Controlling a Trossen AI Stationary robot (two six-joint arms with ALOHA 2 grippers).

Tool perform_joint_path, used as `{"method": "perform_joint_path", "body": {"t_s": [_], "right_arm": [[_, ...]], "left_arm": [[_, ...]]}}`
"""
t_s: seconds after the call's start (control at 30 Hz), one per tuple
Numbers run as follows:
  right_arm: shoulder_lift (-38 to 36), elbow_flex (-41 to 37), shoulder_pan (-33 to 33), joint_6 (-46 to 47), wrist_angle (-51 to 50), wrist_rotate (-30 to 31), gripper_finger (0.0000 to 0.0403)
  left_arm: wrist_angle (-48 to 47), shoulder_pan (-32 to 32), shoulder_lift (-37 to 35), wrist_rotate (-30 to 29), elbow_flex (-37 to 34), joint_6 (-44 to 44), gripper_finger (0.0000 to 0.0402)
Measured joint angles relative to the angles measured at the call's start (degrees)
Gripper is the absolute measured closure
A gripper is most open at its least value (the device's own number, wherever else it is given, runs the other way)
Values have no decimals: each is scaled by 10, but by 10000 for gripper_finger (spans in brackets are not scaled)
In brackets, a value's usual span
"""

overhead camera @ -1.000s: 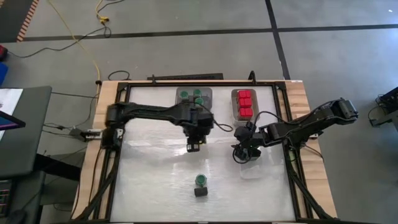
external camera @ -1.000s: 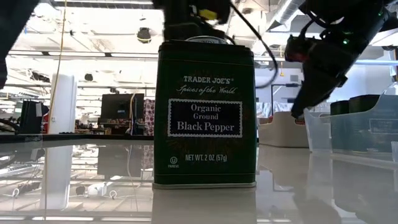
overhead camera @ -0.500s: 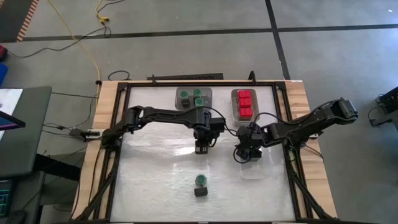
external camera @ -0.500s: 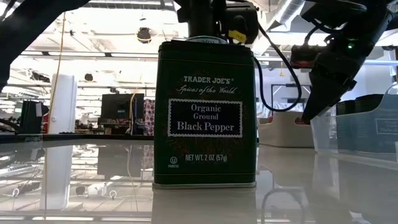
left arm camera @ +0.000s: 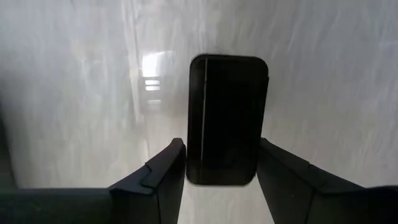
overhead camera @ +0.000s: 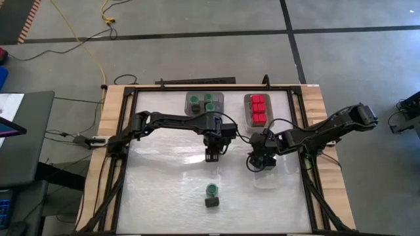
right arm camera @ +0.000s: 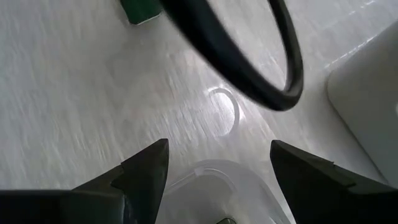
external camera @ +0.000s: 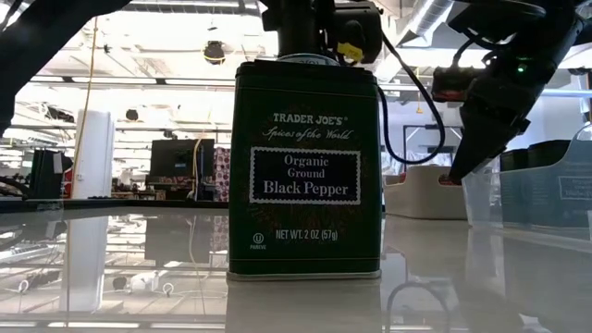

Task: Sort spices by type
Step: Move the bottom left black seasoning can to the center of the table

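A dark rectangular spice tin stands upright on the glossy white counter (overhead camera: 164, 190) near its middle, and the left gripper (left arm camera: 221, 167) is right over it — its two dark fingers (left arm camera: 163, 169) stand on either side of the tin's near end with a sliver of gap on each side, so they are parted and not pressing it. In the high view the left gripper (overhead camera: 212, 155) hangs just short of the counter's centre.

Toward the front edge a green-lidded round jar (overhead camera: 211, 190) stands touching a dark green Black Pepper tin (overhead camera: 210, 202) — the tin (external camera: 305, 171) fills the low view, upright, label facing the camera.

At the far edge, a grey tray (overhead camera: 192, 98) holds more green-lidded jars (overhead camera: 206, 103), and beside it a second tray (overhead camera: 247, 113) holds red-topped boxes (overhead camera: 258, 109) in a neat cluster.

The right gripper (overhead camera: 258, 161) hovers above a clear plastic tray (overhead camera: 268, 179) on the right side, its fingers (right arm camera: 143, 171) spread wide with nothing between them. A black cable (right arm camera: 242, 59) loops across its wrist view, and a green corner of a container (right arm camera: 142, 10) shows at the edge.
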Motion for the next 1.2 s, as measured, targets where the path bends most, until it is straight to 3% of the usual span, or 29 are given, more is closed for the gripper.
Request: {"method": "perform_joint_path", "body": {"t_s": [0.23,0.37,0.53,0.87,1.03,1.2], "right_arm": [[0,5,-1,-33,29,-1,98],[0,11,0,-38,35,13,98],[0,11,1,-38,35,36,98],[0,11,-11,-66,117,79,98],[0,11,-26,-64,207,79,98],[0,11,-44,-99,262,72,98]], "left_arm": [[-27,0,-31,-5,-2,6,220],[12,0,-89,-9,-54,17,219],[149,0,-228,-38,-223,-8,219],[519,-31,-552,-75,-671,-52,219],[586,-38,-666,-75,-809,-78,219],[659,-38,-736,-79,-914,-132,219]]}}
